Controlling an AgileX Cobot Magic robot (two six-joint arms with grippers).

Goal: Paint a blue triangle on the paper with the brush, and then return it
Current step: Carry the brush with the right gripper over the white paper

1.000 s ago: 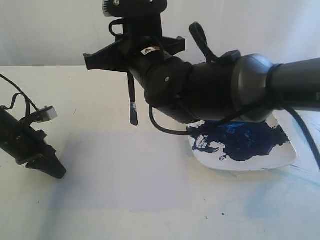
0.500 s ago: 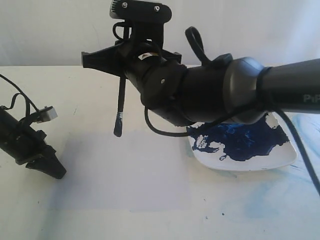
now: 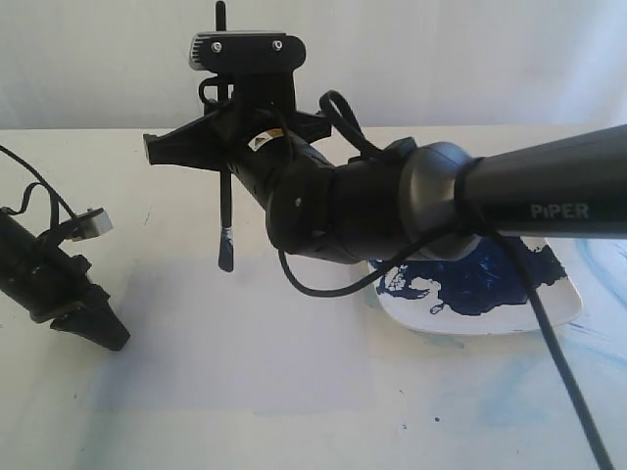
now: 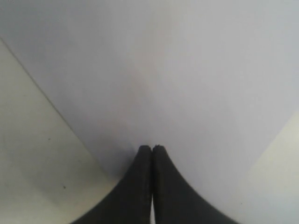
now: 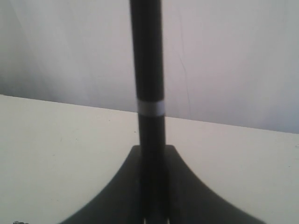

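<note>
My right gripper (image 3: 226,166) has reached across to the left half of the scene and is shut on the brush (image 3: 226,211), which hangs upright. The brush's dark, blue-stained tip (image 3: 225,258) is just above the far edge of the paper (image 3: 255,343); whether it touches is unclear. In the right wrist view the black handle (image 5: 148,70) rises from between the shut fingers (image 5: 135,163). My left gripper (image 3: 96,329) is shut and empty, resting low at the paper's left edge; its fingertips (image 4: 145,150) point over the paper (image 4: 187,70). No blue triangle shows on the paper.
A white plate (image 3: 549,313) smeared with dark-blue paint sits at the right, partly behind the right arm (image 3: 509,201). Pale blue smears mark the cream table (image 3: 588,392) near it. A cable loops off the left arm (image 3: 29,259).
The right arm has swung left with the brush; its tip went from just beyond the paper's far edge to that edge and slightly lower. The left arm has stayed put.
</note>
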